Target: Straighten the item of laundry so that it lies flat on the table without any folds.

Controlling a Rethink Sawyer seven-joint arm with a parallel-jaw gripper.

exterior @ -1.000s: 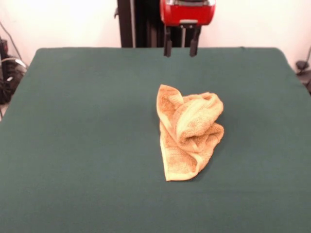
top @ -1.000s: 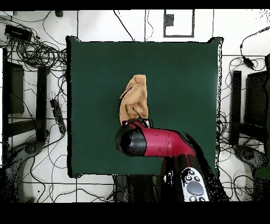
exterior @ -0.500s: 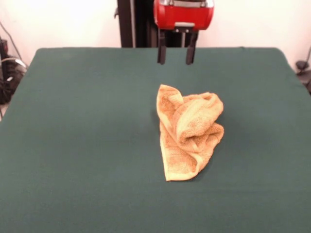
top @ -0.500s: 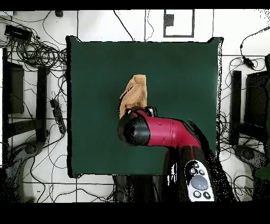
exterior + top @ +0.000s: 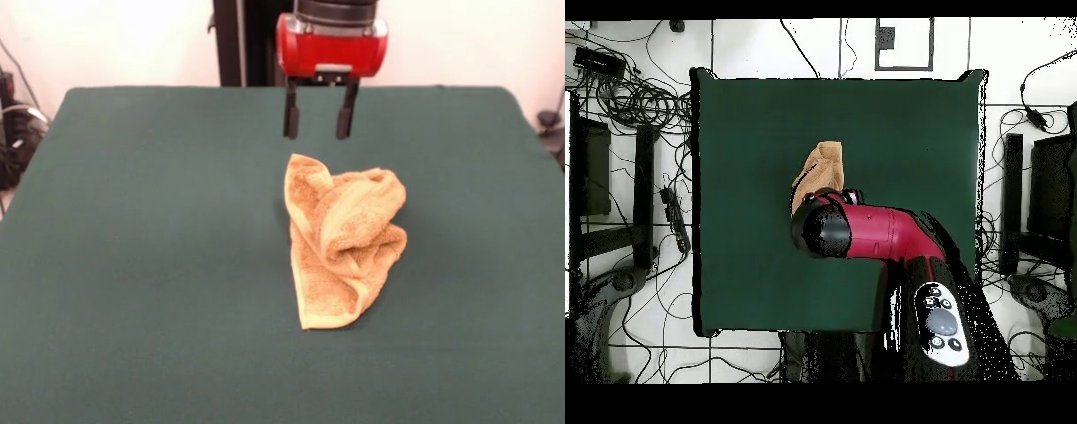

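The item of laundry [image 5: 342,237] is an orange-tan towel, crumpled and folded over itself near the middle of the dark green table [image 5: 141,230]. One narrow end points toward the front edge, with a rolled bulge on top. My gripper [image 5: 317,132] hangs open above the towel, in from its far end, with nothing between its two dark fingers. In the overhead view the red arm [image 5: 865,233] covers part of the towel [image 5: 820,170], and the gripper itself is hidden under the arm.
Cables [image 5: 635,95] and dark equipment lie on the floor around the table in the overhead view. A black post [image 5: 228,42] stands behind the table's far edge.
The gripper has come forward over the towel, staying open. The towel has not moved.
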